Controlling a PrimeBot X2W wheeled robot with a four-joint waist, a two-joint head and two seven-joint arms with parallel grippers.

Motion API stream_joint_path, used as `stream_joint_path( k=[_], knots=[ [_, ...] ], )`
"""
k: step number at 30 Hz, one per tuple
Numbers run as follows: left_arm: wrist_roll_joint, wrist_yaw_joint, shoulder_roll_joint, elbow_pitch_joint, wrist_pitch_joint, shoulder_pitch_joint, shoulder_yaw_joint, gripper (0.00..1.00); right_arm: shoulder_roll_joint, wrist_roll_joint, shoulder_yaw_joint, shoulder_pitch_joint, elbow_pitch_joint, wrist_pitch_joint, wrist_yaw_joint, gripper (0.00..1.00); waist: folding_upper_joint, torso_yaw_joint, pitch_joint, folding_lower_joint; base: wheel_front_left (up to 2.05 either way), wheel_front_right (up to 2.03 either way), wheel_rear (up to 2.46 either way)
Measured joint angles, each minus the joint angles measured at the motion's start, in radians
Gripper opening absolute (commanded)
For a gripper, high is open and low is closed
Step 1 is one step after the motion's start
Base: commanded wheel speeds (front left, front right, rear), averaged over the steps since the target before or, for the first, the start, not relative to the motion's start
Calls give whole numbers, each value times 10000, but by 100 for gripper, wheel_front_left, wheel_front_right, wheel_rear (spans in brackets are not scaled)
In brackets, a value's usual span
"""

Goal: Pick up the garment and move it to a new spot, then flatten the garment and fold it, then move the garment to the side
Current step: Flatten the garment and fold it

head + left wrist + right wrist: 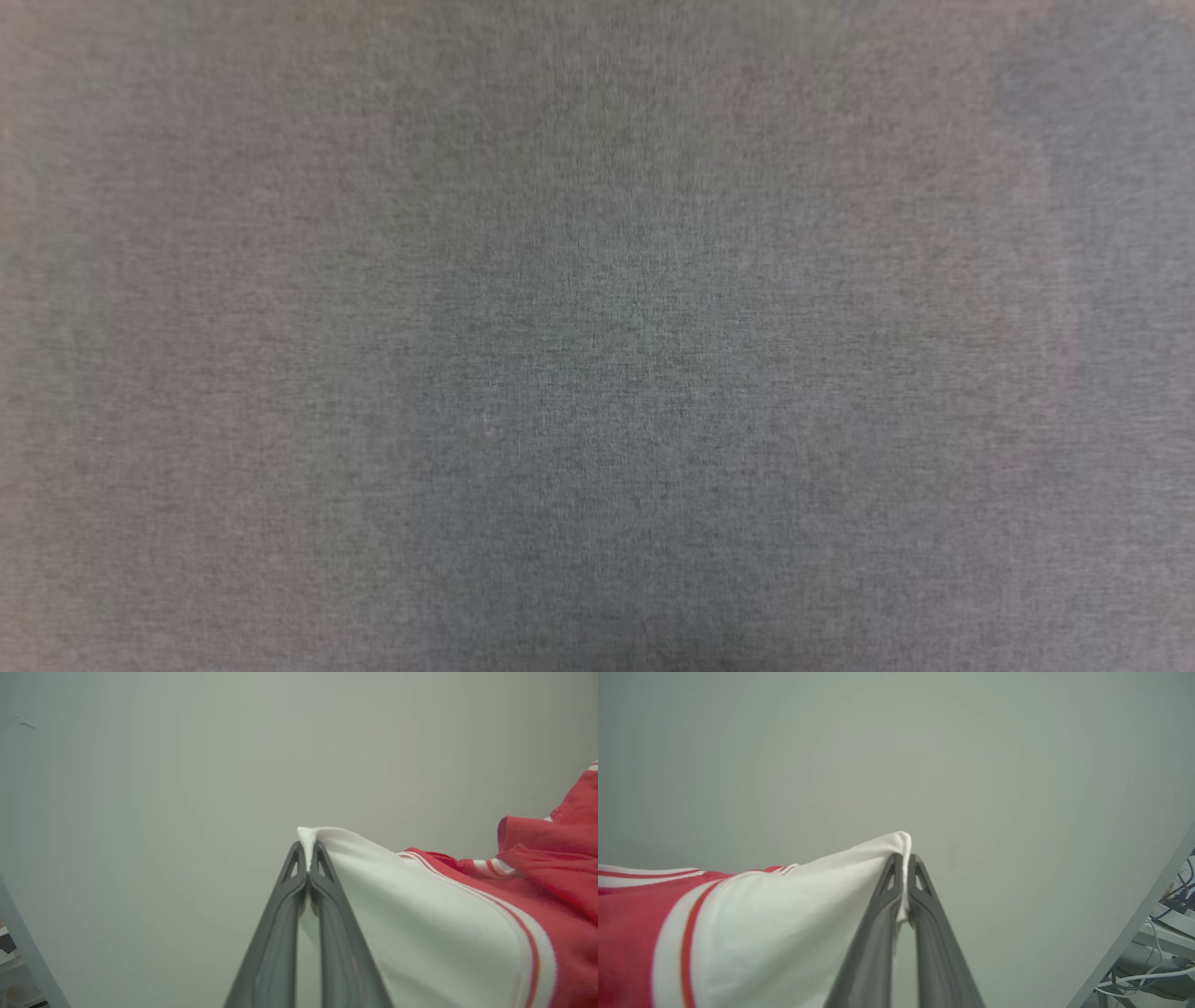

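Wrist views: one garment (444, 933), two jaws

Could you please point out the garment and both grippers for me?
garment (420, 924): left wrist view, on its white sleeve.
left gripper (307, 858): left wrist view, between its shut fingertips.
right gripper (905, 863): right wrist view, between its shut fingertips.

shirt (551, 891) is red with white sleeves and red-white striped trim at the seams. left hand (307, 856) and right hand (905, 861) are both dark grey. background in the wrist views (140, 788) is plain pale grey-green, and the surface (597, 336) in the head view is a blurry mottled grey
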Motion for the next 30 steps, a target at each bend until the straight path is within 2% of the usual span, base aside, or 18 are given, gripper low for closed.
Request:
stream_joint_path(
  k=[8,12,17,23,30],
  knots=[
    [627,-4,-500,125,0,-357,980,0,723,-247,163,-755,688,-694,0,0,0,-35,1546,1,0,0,0],
    [874,-127,-648,111,0,259,1384,0,966,-167,445,-566,1020,-1129,0,0,0,-57,2148,1,0,0,0],
    [1212,-286,-646,-69,2,1993,2019,0,1250,42,1066,624,1129,-1563,2,0,0,-113,2494,2,0,0,0],
    [1615,-364,-663,-784,0,4089,2892,0,1306,692,1783,2184,932,-1797,2,0,0,-134,2205,0,0,0,0],
    [2257,-399,-928,-1885,2,7080,3944,0,1087,1553,2339,4435,-167,-1824,0,0,0,-79,1521,-1,0,0,0]
  ],
)
